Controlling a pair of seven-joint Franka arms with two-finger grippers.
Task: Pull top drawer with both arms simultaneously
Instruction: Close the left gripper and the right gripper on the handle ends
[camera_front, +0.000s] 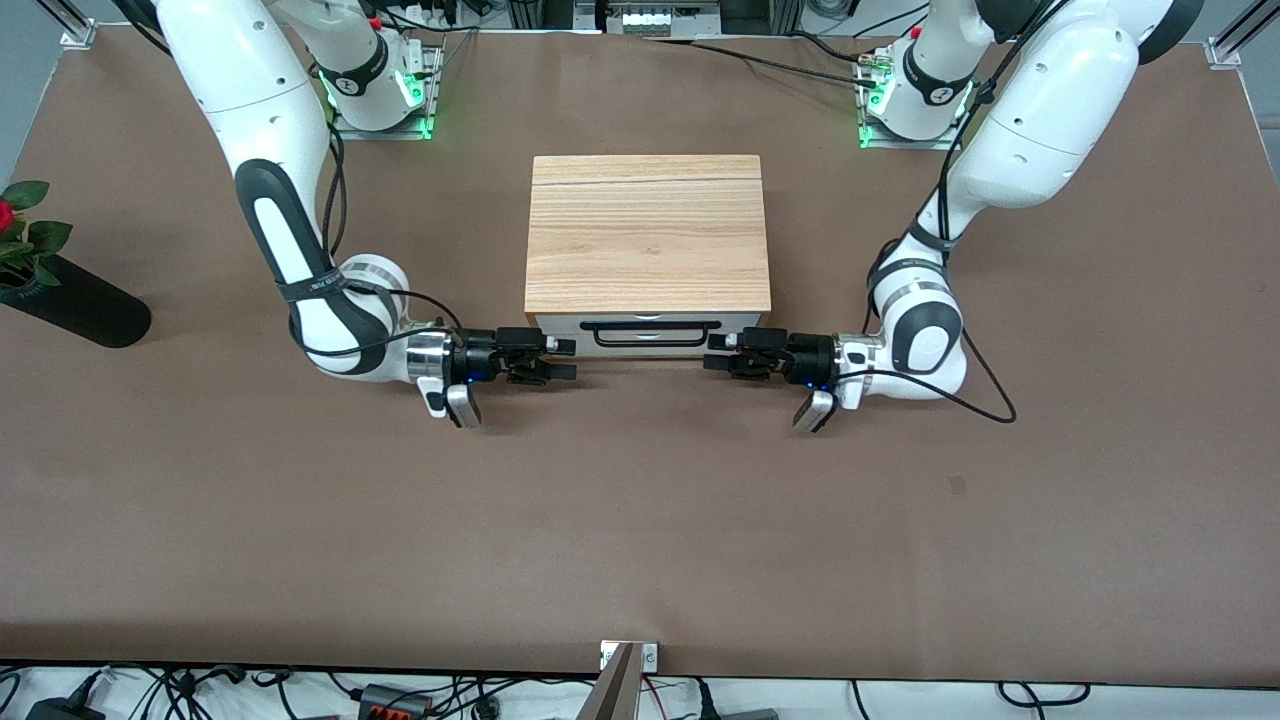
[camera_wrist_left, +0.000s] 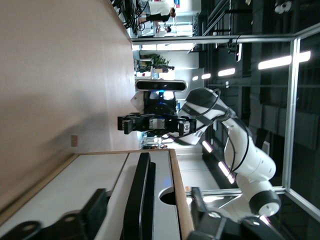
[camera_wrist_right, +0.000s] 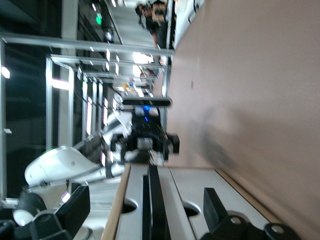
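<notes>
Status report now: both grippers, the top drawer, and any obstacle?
Left gripper and right gripper open, straddling opposite ends of handle. Top drawer shut. Nothing in the way.

The left gripper (camera_wrist_left: 142, 220) straddles the top drawer's black bar handle (camera_wrist_left: 137, 200), jaws apart.

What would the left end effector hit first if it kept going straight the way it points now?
Most likely the near end of the wide black bar handle on the white top drawer front: the left end effector points along it, one finger on each side.
</notes>
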